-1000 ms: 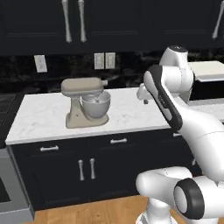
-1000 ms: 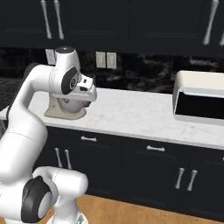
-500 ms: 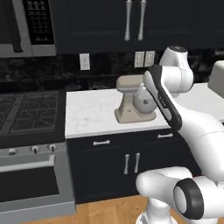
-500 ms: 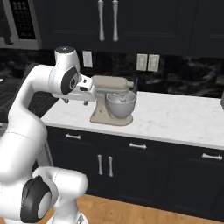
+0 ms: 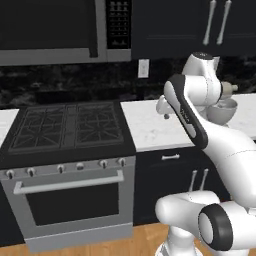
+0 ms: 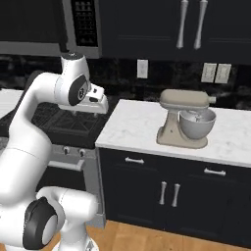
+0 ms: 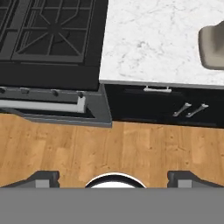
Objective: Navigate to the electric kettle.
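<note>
The gripper (image 6: 98,104) hangs in the air in front of the counter, at about the seam where the stove (image 5: 67,131) meets the marble counter (image 6: 142,125). It holds nothing. In the hand view its two dark finger tips (image 7: 41,178) sit far apart at the bottom corners — the jaws are spread wide.

Below the gripper lies wooden floor (image 7: 109,148). Ahead of it and to its left is the stove, with black grates and a row of knobs above the oven handle (image 5: 70,182). Above the stove, higher than the gripper, hangs a microwave (image 5: 50,30).

To the gripper's right, on the counter, stands a beige stand mixer (image 6: 188,119) with a metal bowl, well apart from the gripper. Under the counter are dark cabinets (image 6: 166,193) with metal handles. On the dark wall behind are white outlets (image 6: 142,68).

No kettle can be made out — its place cannot be told.
</note>
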Motion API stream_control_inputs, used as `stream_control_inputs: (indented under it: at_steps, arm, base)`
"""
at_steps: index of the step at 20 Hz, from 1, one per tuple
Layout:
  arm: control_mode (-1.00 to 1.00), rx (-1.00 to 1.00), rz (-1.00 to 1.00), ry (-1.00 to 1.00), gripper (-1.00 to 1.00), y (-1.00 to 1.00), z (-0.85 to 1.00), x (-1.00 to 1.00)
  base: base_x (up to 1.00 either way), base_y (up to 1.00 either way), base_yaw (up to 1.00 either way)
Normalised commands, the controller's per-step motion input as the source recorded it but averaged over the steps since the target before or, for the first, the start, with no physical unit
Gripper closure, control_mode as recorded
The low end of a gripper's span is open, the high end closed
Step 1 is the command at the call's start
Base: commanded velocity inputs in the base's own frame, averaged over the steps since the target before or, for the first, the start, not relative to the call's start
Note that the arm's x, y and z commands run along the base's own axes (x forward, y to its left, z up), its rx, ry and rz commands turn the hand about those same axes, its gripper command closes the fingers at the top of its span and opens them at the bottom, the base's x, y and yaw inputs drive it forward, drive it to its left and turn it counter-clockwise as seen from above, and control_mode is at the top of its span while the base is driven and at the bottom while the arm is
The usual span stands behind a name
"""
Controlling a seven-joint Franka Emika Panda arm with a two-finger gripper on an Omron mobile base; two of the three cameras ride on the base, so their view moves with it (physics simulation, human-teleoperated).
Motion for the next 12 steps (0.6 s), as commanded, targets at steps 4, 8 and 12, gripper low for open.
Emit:
stream_control_inputs:
  at_steps: [4,8,12]
  arm:
    - [1.0,0.0,0.0,0.0,-1.0,0.0,0.0,0.0]
    - [1.0,0.0,0.0,0.0,-1.0,0.0,0.0,0.0]
    - [1.0,0.0,0.0,0.0,-1.0,0.0,0.0,0.0]
  base:
    - [-0.14,1.0,0.01]
    - [-0.11,1.0,0.07]
    - [-0.07,1.0,0.07]
